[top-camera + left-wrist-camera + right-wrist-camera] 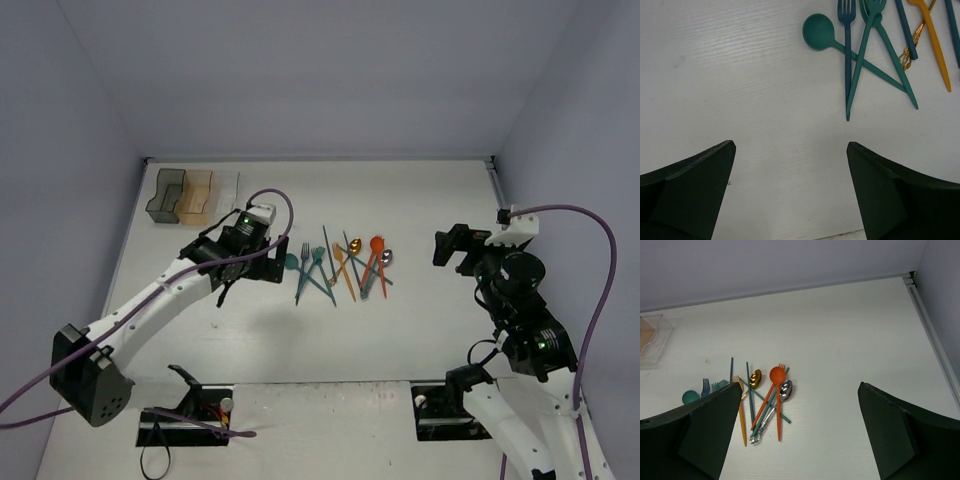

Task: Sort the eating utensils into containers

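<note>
Left pincer (790, 147): jaws spread wide, nothing between them, bare table (740, 90) under the gap.
Right pincer (800, 387): jaws equally wide, holding nothing, raised above the table.
Eating utensils (340, 265): one loose fan lying flat between the two pincers. It is just ahead and to the right of the left pincer's tips, and ahead and to the left of the right pincer, well apart from it.
Containers (190, 195): a joined row of dark grey, amber and clear bins, well apart from the left pincer on its far side. No utensil can be made out inside.
Progress: apparently at the start, with nothing sorted and the whole fan left to move.
Long axis: the pieces run roughly parallel but cross one another. Seen from either wrist, heads point away from the pincer and handle ends toward it.
Nearest pieces: teal spoon (817, 32) and teal forks (847, 60) on the left pincer's side. Orange spoon (777, 375), silver spoon (785, 389) and gold spoon (755, 378) on the right pincer's side.
</note>
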